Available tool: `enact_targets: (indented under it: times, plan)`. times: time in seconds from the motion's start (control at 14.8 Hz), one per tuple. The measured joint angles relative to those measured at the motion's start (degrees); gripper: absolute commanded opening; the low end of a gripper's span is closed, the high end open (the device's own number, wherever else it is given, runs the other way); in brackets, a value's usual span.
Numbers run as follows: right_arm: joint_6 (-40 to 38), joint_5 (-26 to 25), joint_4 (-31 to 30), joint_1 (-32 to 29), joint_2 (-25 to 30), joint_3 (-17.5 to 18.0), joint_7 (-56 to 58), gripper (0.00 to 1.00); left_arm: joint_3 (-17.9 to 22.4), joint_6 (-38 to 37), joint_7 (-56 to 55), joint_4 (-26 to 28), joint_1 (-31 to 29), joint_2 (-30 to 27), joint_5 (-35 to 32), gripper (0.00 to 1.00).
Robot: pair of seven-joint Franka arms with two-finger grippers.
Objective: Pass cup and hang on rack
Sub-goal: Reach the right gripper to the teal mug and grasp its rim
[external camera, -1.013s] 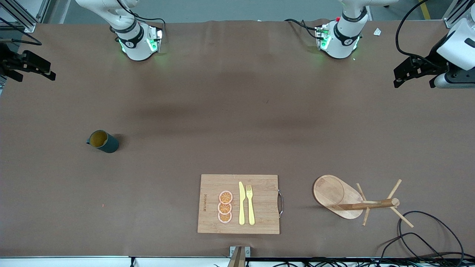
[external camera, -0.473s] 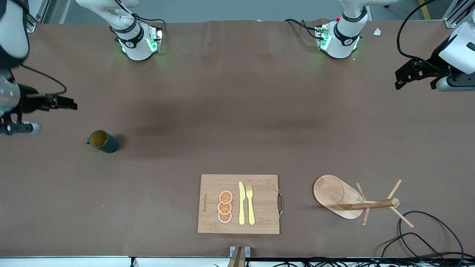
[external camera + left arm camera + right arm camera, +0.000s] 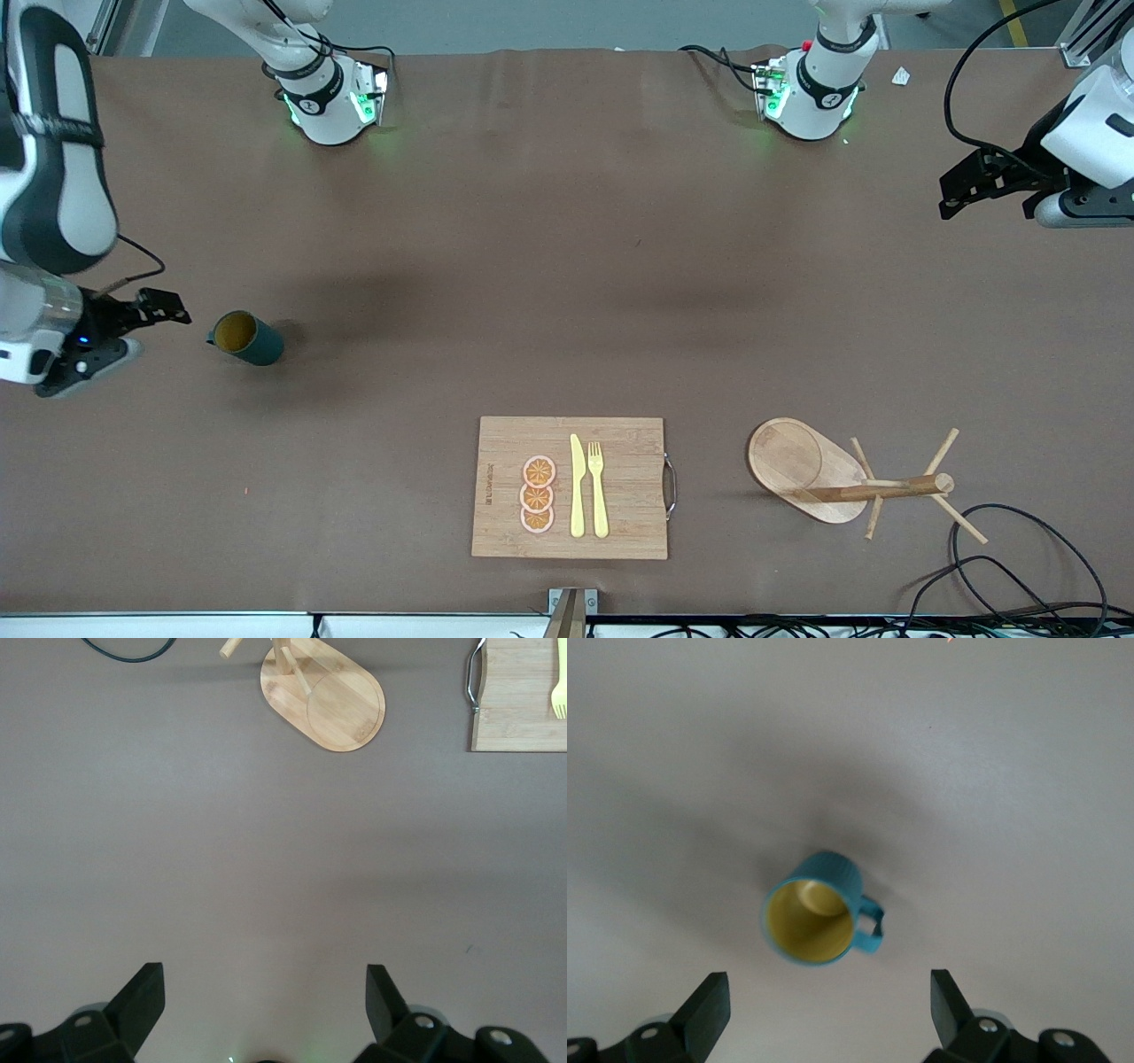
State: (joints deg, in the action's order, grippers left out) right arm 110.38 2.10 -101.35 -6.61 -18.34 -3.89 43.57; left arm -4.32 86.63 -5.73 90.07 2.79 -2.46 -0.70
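The dark teal cup (image 3: pixel 248 338) stands upright on the brown table toward the right arm's end, its yellow-brown inside showing and its small handle pointing at the table's end. My right gripper (image 3: pixel 158 330) is open and empty, still well above the table, short of the cup on its handle side. In the right wrist view the cup (image 3: pixel 819 920) lies just ahead of the open right gripper (image 3: pixel 828 1001), not between the fingers. The wooden rack (image 3: pixel 850 483) stands near the front edge toward the left arm's end. My left gripper (image 3: pixel 983 211) is open and empty, raised over that end; in the left wrist view (image 3: pixel 264 1001) it is far from the rack (image 3: pixel 323 700).
A bamboo cutting board (image 3: pixel 570 487) with orange slices, a yellow knife and a yellow fork lies at the front middle, between cup and rack; its corner shows in the left wrist view (image 3: pixel 523 691). Black cables (image 3: pixel 1010 558) loop beside the rack.
My right arm has swung in from the table's end and is coming down toward the cup. The left gripper has barely shifted. Cup and rack have not moved.
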Motion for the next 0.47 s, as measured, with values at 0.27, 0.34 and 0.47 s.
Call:
enact_targets:
  times: [0.27,0.34,0.47]
  plan:
    - [7.55,0.77,-3.18,-0.36,-5.11,0.0,6.34,1.0,0.0,0.43,-0.01,-0.02,-0.01,0.17,0.0,1.0]
    - [8.92,1.3,-3.87,-0.48,-5.93,-0.01,7.4,1.0,0.0,0.47,-0.01,-0.02,-0.01,0.17,0.0,1.0]
    - [13.73,1.62,-6.66,-0.63,-6.78,-0.01,8.57,0.91,0.0,0.48,-0.02,-0.03,-0.01,0.18,0.0,1.0]
